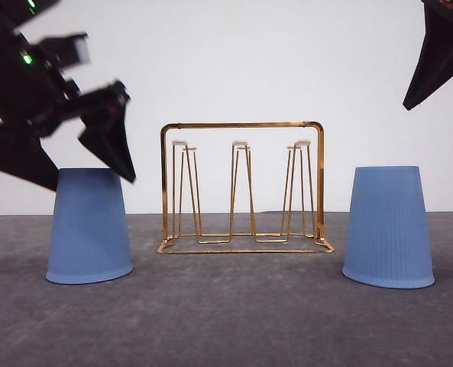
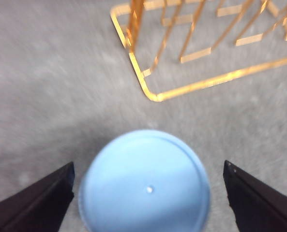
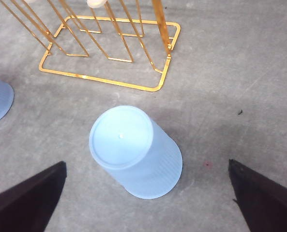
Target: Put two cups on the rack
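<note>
Two light-blue ribbed cups stand upside down on the grey table, the left cup [image 1: 88, 226] and the right cup [image 1: 387, 227] on either side of the gold wire rack [image 1: 241, 187]. My left gripper [image 1: 92, 180] is open and straddles the top of the left cup [image 2: 145, 183], one finger on each side, in a blurred picture. My right gripper [image 3: 145, 163] hangs open well above the right cup [image 3: 133, 151], with nothing between its fingers. One of its dark fingers [image 1: 434, 61] shows high at the front view's right edge.
The rack's upright white-tipped prongs [image 1: 240, 144] are bare. Its base [image 3: 104, 79] lies close beyond the right cup and its corner [image 2: 150, 92] close beyond the left cup. A white wall stands behind the grey table [image 1: 234, 313].
</note>
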Motion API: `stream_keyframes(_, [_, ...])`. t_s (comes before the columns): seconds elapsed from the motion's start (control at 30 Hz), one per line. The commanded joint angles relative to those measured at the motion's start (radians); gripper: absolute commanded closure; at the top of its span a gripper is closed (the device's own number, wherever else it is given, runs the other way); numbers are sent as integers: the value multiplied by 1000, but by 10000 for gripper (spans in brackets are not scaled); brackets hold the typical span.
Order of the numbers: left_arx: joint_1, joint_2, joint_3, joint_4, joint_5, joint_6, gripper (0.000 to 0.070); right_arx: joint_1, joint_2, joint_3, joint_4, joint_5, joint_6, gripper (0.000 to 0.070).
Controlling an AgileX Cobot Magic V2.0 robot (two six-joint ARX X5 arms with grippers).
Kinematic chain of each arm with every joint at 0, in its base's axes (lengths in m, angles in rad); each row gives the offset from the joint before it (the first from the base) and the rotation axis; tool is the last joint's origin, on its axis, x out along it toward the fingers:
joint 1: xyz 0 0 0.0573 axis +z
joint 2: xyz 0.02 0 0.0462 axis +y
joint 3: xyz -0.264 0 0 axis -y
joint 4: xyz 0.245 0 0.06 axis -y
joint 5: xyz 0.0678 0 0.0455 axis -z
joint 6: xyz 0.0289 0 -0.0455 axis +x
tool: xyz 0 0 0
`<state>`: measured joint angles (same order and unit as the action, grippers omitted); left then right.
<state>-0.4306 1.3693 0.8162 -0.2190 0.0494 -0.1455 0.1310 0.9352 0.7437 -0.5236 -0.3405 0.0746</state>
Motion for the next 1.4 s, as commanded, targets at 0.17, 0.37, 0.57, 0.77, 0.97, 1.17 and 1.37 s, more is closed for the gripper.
stream_keyframes(0.17, [-11, 57, 10, 21, -25, 5, 351, 4, 5, 20, -1, -1, -12, 0])
stream_keyframes(0.37, [-22, 30, 69, -14, 6, 4, 352, 4, 5, 20, -3, -1, -11, 0])
stream_keyframes(0.57, [-42, -6, 279, -109, 20, 29, 352, 4, 5, 20, -3, -1, -11, 0])
stream_keyframes(0.77, [-71, -6, 468, -158, 33, 87, 348, 4, 5, 20, -11, -1, -11, 0])
stream_keyframes(0.97, [-77, 38, 488, -111, 19, 113, 347, 4, 5, 20, -24, -1, -12, 0])
stream_keyframes(1.17, [-67, 176, 488, -86, -1, 125, 347, 4, 5, 20, -33, -1, -12, 0])
stream_keyframes(1.37, [-67, 312, 488, -20, -2, 131, 347, 4, 5, 20, -33, -1, -17, 0])
